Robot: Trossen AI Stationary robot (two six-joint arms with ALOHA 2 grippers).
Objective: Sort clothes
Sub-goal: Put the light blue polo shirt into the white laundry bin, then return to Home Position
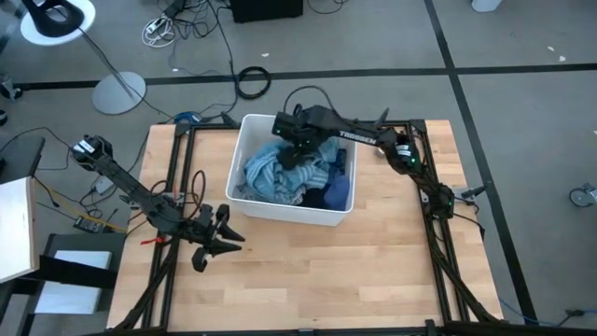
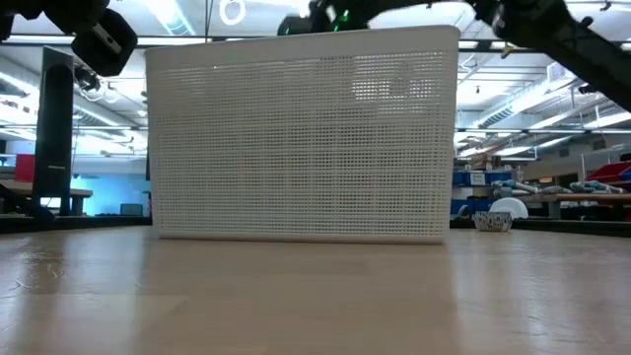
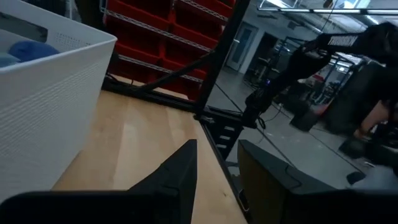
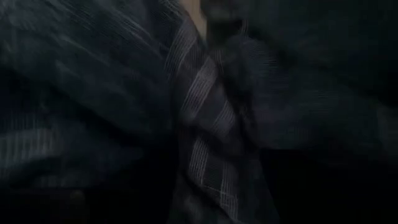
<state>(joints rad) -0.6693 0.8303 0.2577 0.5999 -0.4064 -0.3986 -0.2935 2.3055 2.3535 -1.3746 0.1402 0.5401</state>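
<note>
Striped fabric fills the right wrist view, dark and blurred; right claw [image 1: 297, 147] is buried in the clothes [image 1: 280, 175] heaped inside the white bin [image 1: 244, 131], so can't tell whether it's spread or pinching cloth. Low view shows only the bin's perforated wall, contents hidden. Left claw [image 1: 227, 237] sits spread above the counter [image 1: 373, 261] just beside the bin, holding nothing.

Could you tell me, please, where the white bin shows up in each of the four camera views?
High view: the white bin sits at the table's far middle, clothes inside.
Low view: its perforated wall fills the centre of the picture.
Left wrist view: a corner of it shows beside the wooden table.
Right wrist view: not visible; only dark fabric.
Shared landmark: the wooden table.
</note>
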